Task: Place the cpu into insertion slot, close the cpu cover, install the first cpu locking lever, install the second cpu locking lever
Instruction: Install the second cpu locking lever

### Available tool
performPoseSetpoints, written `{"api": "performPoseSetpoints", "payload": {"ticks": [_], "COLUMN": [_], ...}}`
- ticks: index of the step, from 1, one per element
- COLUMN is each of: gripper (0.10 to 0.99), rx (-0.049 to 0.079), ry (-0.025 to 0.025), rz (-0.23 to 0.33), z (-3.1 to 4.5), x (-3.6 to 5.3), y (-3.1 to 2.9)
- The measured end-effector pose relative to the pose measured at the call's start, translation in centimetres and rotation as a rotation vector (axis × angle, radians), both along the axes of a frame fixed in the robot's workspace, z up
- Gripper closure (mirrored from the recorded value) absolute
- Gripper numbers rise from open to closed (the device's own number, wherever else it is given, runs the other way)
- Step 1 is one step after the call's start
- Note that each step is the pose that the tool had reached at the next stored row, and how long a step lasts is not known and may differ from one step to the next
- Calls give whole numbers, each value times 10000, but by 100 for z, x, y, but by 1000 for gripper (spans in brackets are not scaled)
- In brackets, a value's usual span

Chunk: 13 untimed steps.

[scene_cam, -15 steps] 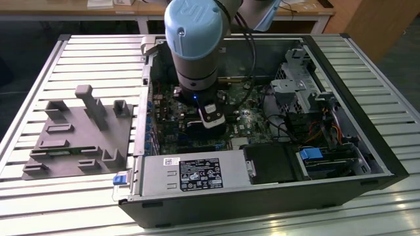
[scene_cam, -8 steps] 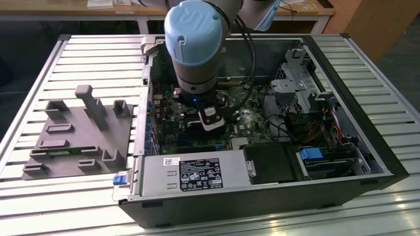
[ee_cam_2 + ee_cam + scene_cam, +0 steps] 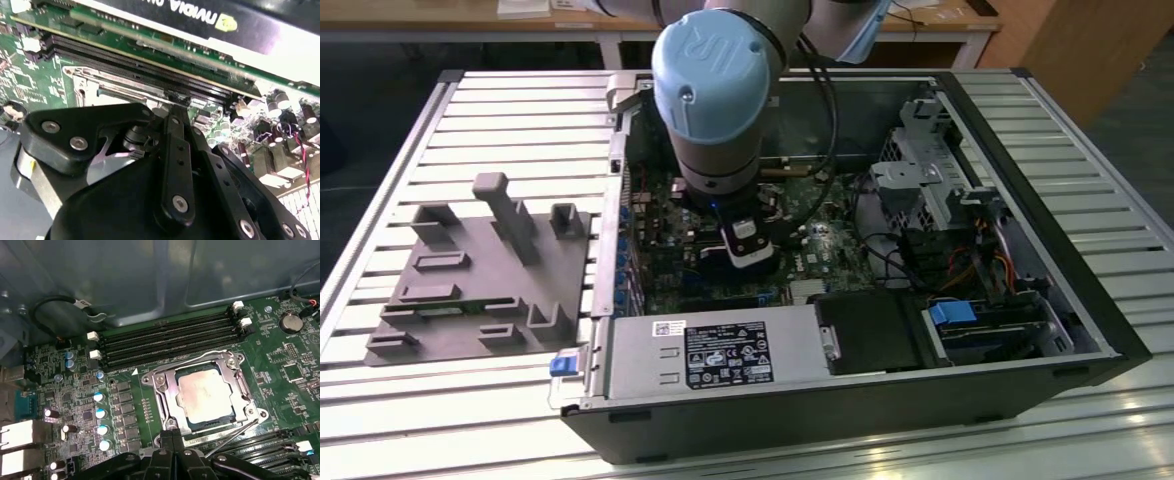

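Observation:
In the first wrist view the cpu (image 3: 205,397) lies flat in the insertion slot, its dull grey top showing. The silver cpu cover (image 3: 165,390) is down around it. One thin wire lever (image 3: 190,362) runs along the socket's side next to the memory slots. A second wire lever (image 3: 235,435) slants out from the socket's corner toward my gripper (image 3: 173,435). The black fingers are pressed together at the socket's near edge with nothing seen between them. In the exterior view the gripper (image 3: 744,250) reaches down into the open computer case over the green board.
Long black memory slots (image 3: 170,337) lie beside the socket, and a graphics card (image 3: 200,20) stands just past them. Capacitors (image 3: 100,412) stand on the board nearby. The power supply (image 3: 720,350) and drive cage (image 3: 921,180) crowd the case. A grey fixture (image 3: 480,270) sits on the table outside.

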<state>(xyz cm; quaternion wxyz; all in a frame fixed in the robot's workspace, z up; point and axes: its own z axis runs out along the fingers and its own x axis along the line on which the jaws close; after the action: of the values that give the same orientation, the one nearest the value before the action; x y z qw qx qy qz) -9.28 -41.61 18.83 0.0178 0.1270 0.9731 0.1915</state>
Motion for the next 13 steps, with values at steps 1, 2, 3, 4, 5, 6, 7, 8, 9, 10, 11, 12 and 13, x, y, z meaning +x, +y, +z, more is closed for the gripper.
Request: {"api": "performPoseSetpoints", "payload": {"ticks": [1,2,3,4,5,6,7,8,9,10,11,12,13], "gripper": [984,984,984,984,984,984,984,984,984,984,984,984,984], "rx": [0,-4,-3,-1,-2,-1,-1,0,-1,-4,-2,-1,-2], "ry": [1,3,2,1,2,1,1,1,1,3,2,1,1], "rz": [0,0,0,0,0,0,-1,0,-1,0,-1,0,0], "z": [1,12,34,64,101,137,179,218,259,300,336,371,404], "x": [-1,-1,-1,-1,-1,-1,-1,-1,-1,-1,-1,-1,-1], "y": [0,-1,-1,-1,-1,-1,-1,0,-1,-1,-1,-1,-1]}}
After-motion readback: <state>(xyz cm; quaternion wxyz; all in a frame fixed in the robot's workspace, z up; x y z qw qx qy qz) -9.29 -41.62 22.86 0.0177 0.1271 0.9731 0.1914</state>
